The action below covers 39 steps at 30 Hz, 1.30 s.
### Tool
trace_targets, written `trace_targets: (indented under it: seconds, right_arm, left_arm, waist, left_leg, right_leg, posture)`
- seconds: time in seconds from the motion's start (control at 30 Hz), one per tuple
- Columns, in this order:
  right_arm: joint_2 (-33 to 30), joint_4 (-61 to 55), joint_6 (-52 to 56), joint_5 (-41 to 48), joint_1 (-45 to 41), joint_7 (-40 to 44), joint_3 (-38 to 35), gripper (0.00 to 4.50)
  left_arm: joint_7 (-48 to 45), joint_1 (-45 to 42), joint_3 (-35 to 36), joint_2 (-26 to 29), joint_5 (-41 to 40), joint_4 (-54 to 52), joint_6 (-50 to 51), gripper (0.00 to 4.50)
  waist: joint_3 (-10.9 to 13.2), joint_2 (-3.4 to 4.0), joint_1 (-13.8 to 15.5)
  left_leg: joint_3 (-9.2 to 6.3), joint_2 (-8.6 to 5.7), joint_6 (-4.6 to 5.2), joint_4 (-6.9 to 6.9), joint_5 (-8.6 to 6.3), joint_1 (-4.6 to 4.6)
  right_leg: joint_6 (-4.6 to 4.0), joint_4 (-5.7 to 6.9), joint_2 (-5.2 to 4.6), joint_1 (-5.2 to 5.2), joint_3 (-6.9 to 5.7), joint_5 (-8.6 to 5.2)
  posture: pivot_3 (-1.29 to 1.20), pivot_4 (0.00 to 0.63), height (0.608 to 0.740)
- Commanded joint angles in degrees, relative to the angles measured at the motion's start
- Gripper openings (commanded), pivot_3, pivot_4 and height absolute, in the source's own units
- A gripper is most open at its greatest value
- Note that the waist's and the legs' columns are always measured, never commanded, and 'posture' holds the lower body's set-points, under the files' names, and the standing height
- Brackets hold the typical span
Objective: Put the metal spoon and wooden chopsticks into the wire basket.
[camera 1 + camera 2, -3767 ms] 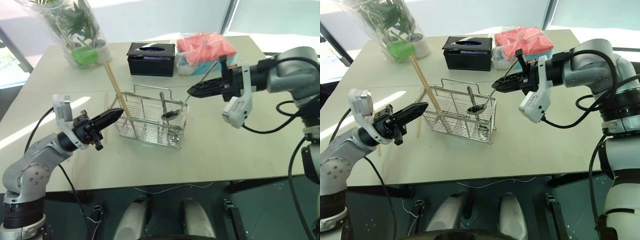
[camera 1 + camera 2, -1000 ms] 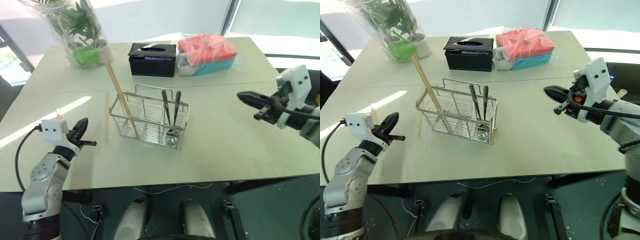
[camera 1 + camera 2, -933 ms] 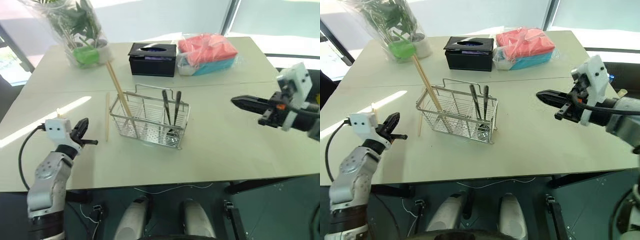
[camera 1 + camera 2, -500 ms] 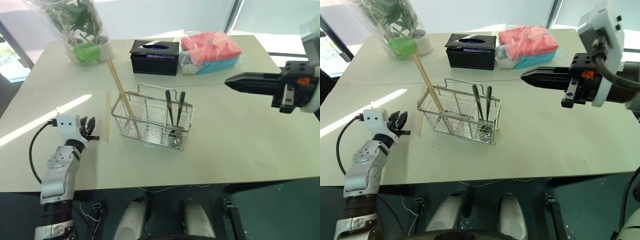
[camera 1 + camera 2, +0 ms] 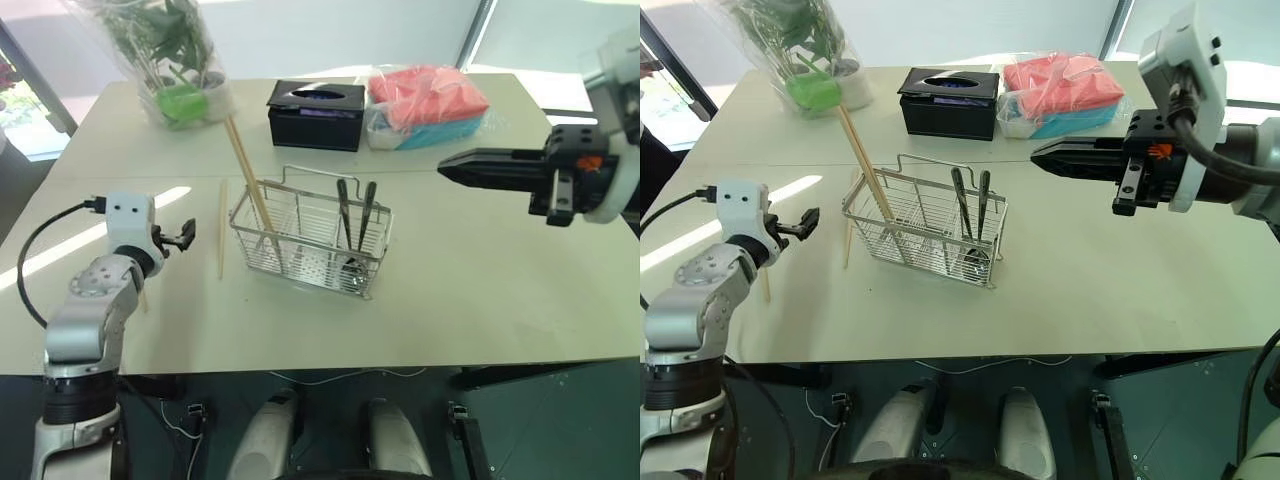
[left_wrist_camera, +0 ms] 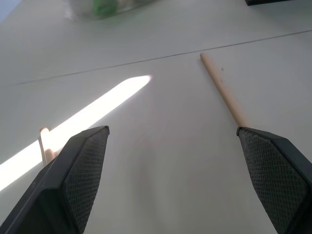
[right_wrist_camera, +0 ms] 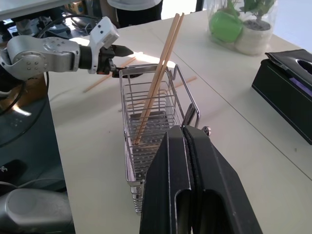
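Note:
The wire basket (image 5: 310,243) stands mid-table. Two wooden chopsticks (image 5: 248,178) lean in its left end. A third chopstick (image 5: 222,230) lies flat on the table just left of the basket, and another (image 5: 765,285) lies by my left arm. Two slim metal handles (image 5: 355,212) stand in the basket's right end. One is the metal spoon, but I cannot tell which. My left gripper (image 5: 178,236) hangs open and empty, left of the loose chopstick (image 6: 224,92). My right gripper (image 5: 445,167) is shut and empty, raised to the right of the basket.
A black tissue box (image 5: 318,100), a wrapped potted plant (image 5: 175,60) and a bag of pink and teal packs (image 5: 430,95) line the table's far side. A person (image 7: 134,4) stands beyond the table's left end.
My left gripper has opened and come down. My right gripper has lifted and swung in over the table towards the basket, staying shut. Earlier still, it held the spoon over the basket.

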Motion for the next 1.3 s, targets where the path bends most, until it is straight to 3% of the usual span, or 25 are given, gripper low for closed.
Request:
trace_targets:
  seconds: [0.03, 0.27, 0.5, 0.83, 1.27, 1.3]
  right_arm:
    - [0.08, 0.06, -2.58, -1.29, 0.52, 0.76, -0.17, 0.0]
    - [1.68, 0.33, -5.13, -2.85, 1.4, 0.49, 0.89, 0.0]
    - [3.13, -0.14, -6.15, -3.37, 1.84, -0.99, 0.83, 0.0]
    - [3.37, -0.82, -5.47, -1.67, 1.58, -2.91, 0.01, 0.0]
    - [3.53, -0.35, -6.43, -0.69, 2.02, -4.61, -0.87, 0.0]
    - [3.56, -0.43, -6.42, -0.6, 2.14, -4.7, -1.0, 0.0]
  left_arm:
    - [-2.48, -6.04, 0.71, 1.81, -3.19, 0.16, 8.16, 4.43]
    - [-0.45, -19.83, -6.24, 2.39, -0.12, 8.31, 21.72, 4.43]
    - [4.04, -28.73, -4.57, -1.89, 2.52, 18.71, 33.64, 4.43]
    - [10.05, -31.41, 1.89, -11.99, 6.19, 24.69, 39.98, 4.43]
    - [12.69, -34.31, 6.48, -16.64, 9.6, 26.83, 40.42, 4.43]
    - [12.8, -34.46, 7.02, -16.91, 9.8, 26.87, 40.54, 4.21]
  waist:
    - [0.0, 0.0, 0.0]
    - [0.01, -0.02, -0.03]
    - [0.07, -0.12, -0.25]
    - [0.1, -0.17, -0.01]
    - [0.09, -0.16, 0.07]
    - [0.09, -0.16, 0.07]
  left_leg:
    - [0.0, 0.0, -0.01, 0.0, 0.0, 0.01]
    - [0.01, -0.01, -0.01, 0.04, 0.02, 0.01]
    - [0.0, -0.03, 0.09, 0.11, 0.13, 0.01]
    - [-0.01, -0.05, -0.06, 0.27, 0.07, 0.01]
    - [-0.02, -0.08, -0.07, 0.55, 0.06, 0.01]
    - [-0.02, -0.08, -0.07, 0.56, 0.06, 0.01]
  right_leg:
    - [0.0, 0.0, 0.01, 0.0, 0.0, 0.0]
    - [0.19, 0.02, 0.07, 0.03, 0.0, 0.1]
    - [0.41, 0.09, 0.12, -0.02, 0.01, 0.22]
    - [0.45, 0.15, 0.08, 0.05, 0.01, 0.25]
    - [0.59, 0.18, 0.08, 0.18, 0.0, 0.32]
    - [0.6, 0.18, 0.08, 0.19, 0.0, 0.33]
  posture:
    - [0.0, 0.15, 0.74]
    - [0.0, 0.15, 0.74]
    - [0.0, 0.15, 0.74]
    - [0.0, 0.15, 0.74]
    - [0.0, 0.15, 0.74]
    - [0.0, 0.15, 0.74]
